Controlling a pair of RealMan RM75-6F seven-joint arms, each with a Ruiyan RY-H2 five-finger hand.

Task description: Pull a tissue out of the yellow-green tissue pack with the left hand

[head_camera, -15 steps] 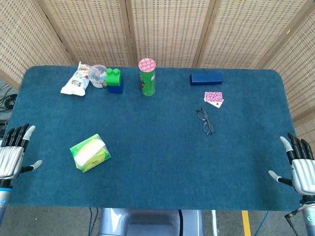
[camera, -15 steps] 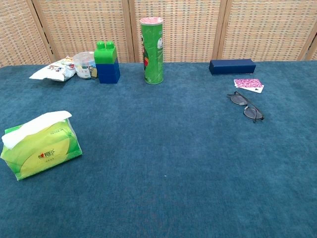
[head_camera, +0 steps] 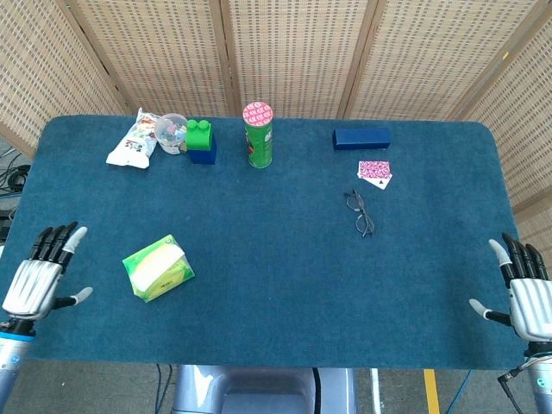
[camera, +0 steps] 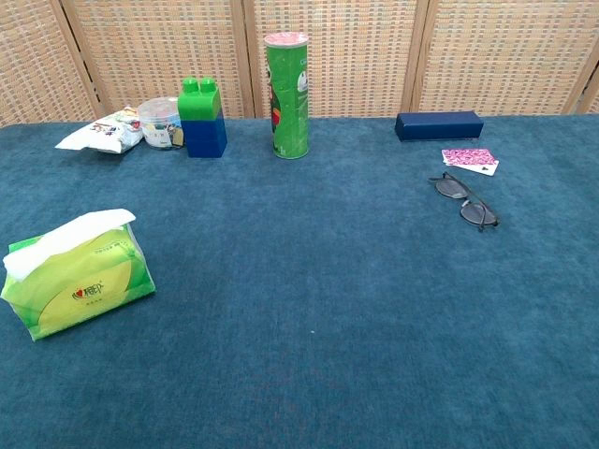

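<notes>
The yellow-green tissue pack (head_camera: 158, 268) lies on the blue table toward the front left, a white tissue (camera: 65, 239) sticking out of its top. My left hand (head_camera: 40, 276) hovers at the table's left edge, open with fingers spread, well left of the pack and not touching it. My right hand (head_camera: 523, 291) hangs open at the table's right front edge, holding nothing. Neither hand shows in the chest view.
Along the far side stand a snack bag (head_camera: 132, 141), a small clear cup (head_camera: 172, 132), a green-and-blue block (head_camera: 201, 141), a green can (head_camera: 258, 134) and a dark blue box (head_camera: 362, 137). Playing cards (head_camera: 374, 172) and glasses (head_camera: 360, 213) lie right of centre.
My left hand has shifted right and slightly forward, toward the tissue pack. The right hand and the objects have stayed put.
</notes>
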